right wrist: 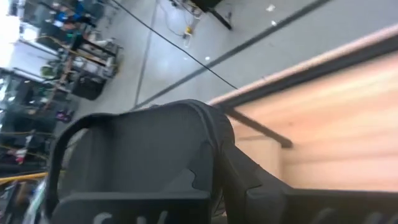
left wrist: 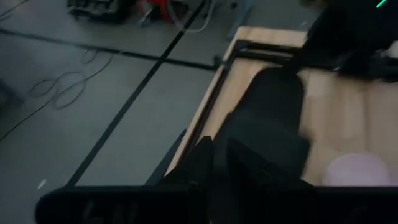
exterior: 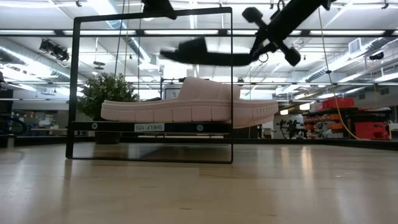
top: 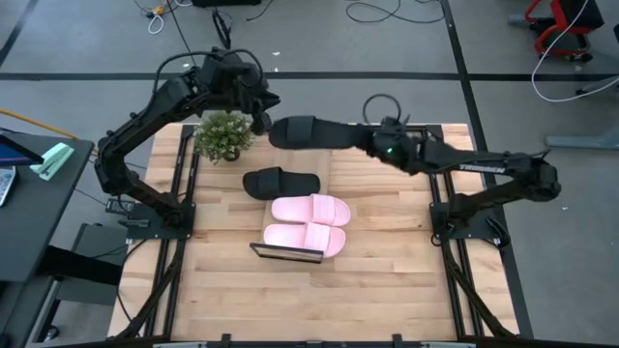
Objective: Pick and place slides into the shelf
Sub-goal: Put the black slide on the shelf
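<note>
One black slide (top: 305, 132) hangs in the air over the table's far edge, level in the low view (exterior: 205, 56), with my right gripper (top: 368, 141) shut on its right end. My left gripper (top: 261, 120) is beside the slide's left end and, in the low view (exterior: 158, 7), above it and apart from it. A second black slide (top: 280, 182) and two pink slides (top: 308, 222) lie side by side, soles down, on the shelf (exterior: 149, 127), whose black wire end frame (top: 287, 253) faces the near edge. My right gripper pinches the black slide's heel end (exterior: 247, 57), the end away from the strap, between its two fingers. The fingers come slanting down from the table's right, along the slide. The slide is lifted clear and about level, strap up, sticking out toward the table's left.
A potted green plant (top: 224, 135) stands at the table's far left, right by my left gripper. Bare wood lies near the front edge (top: 319, 300). Black frame rails (top: 450, 242) run along both table sides.
</note>
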You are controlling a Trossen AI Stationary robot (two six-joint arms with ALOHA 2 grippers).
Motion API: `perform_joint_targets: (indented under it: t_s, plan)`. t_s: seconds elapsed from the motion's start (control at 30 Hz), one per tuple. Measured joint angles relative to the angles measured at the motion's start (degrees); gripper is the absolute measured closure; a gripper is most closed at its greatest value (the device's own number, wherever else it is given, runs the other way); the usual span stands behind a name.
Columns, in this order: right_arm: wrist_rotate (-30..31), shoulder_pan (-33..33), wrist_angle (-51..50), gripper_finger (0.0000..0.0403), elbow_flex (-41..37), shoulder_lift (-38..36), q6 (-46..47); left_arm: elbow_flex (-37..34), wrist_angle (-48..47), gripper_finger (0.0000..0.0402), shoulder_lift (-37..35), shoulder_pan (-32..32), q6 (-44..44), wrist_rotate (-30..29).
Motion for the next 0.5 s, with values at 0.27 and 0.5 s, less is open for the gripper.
perform_joint_targets:
  t_s: [0.27, 0.5]
  plan:
    - [-1.09, 0.33, 0.57, 0.0391, 2.6, 7.5, 1.89, 0.0, 0.48, 0.0363, 0.0, -0.34, -0.65, 6.41]
    - [-7.37, -2.24, 0.59, 0.0391, 7.77, 14.57, -0.65, 0.0, 1.23, 0.0363, 0.0, -2.19, -0.65, 6.77]
